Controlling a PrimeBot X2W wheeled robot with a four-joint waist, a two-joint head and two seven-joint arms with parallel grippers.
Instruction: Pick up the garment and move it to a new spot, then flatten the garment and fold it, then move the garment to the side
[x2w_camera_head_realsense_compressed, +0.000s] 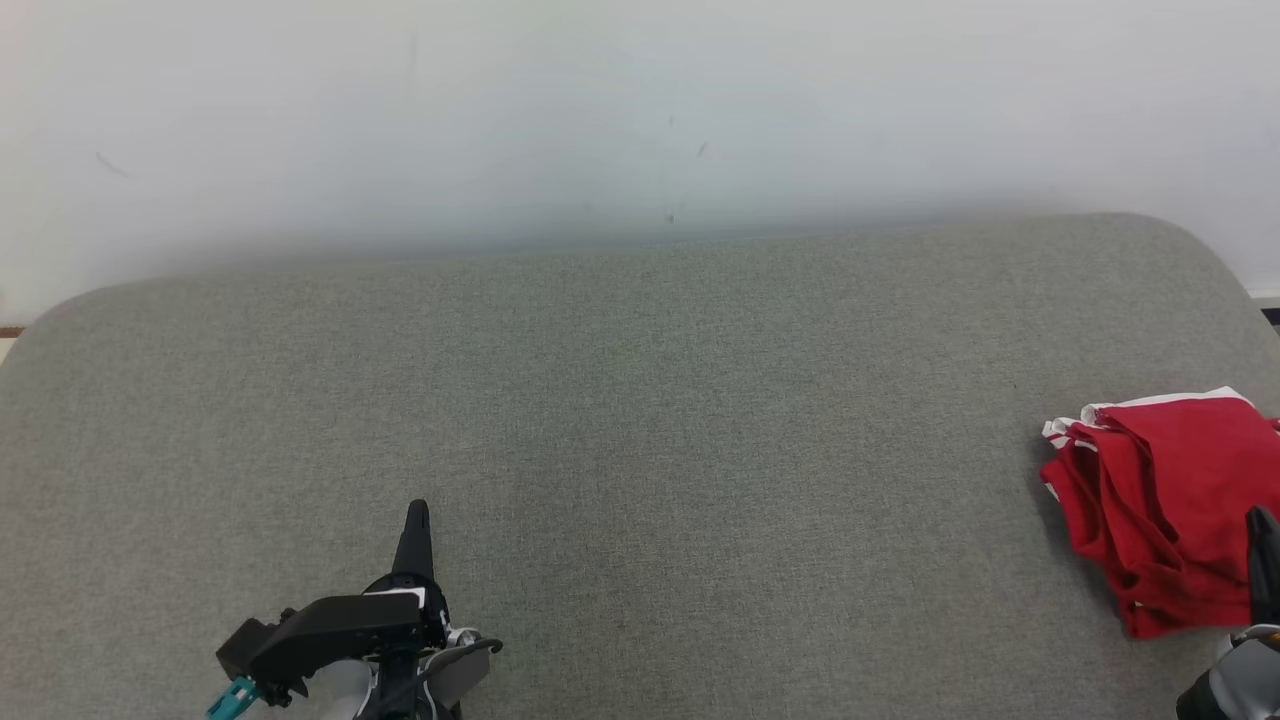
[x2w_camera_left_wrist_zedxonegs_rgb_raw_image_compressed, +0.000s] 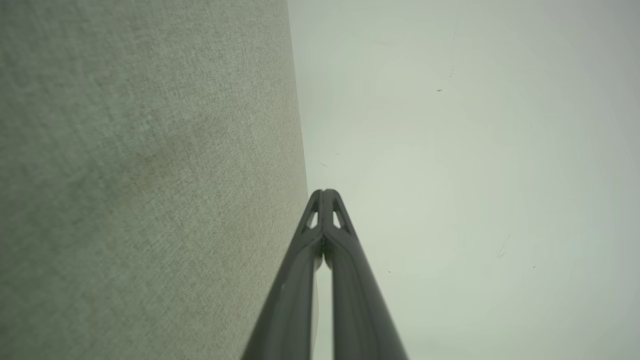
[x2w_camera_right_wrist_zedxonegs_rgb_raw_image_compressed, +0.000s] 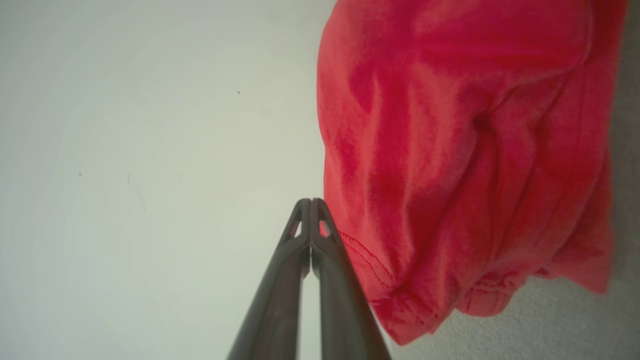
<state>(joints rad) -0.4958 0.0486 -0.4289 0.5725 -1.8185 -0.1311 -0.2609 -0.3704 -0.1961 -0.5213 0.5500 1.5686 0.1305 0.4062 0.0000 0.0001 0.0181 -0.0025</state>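
Head view: the red garment sits bunched at the counter's right edge, parked aside, I'd say. Left wrist: left tool pressed together, empty, over bare fabric. Right wrist: right tool pressed together, pinching nothing, just beside the garment.

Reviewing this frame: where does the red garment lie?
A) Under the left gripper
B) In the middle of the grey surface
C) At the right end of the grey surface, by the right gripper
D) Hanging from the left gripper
C: the red garment lies bunched at the right end of the grey surface, beside the right gripper, while the left gripper is far from it.
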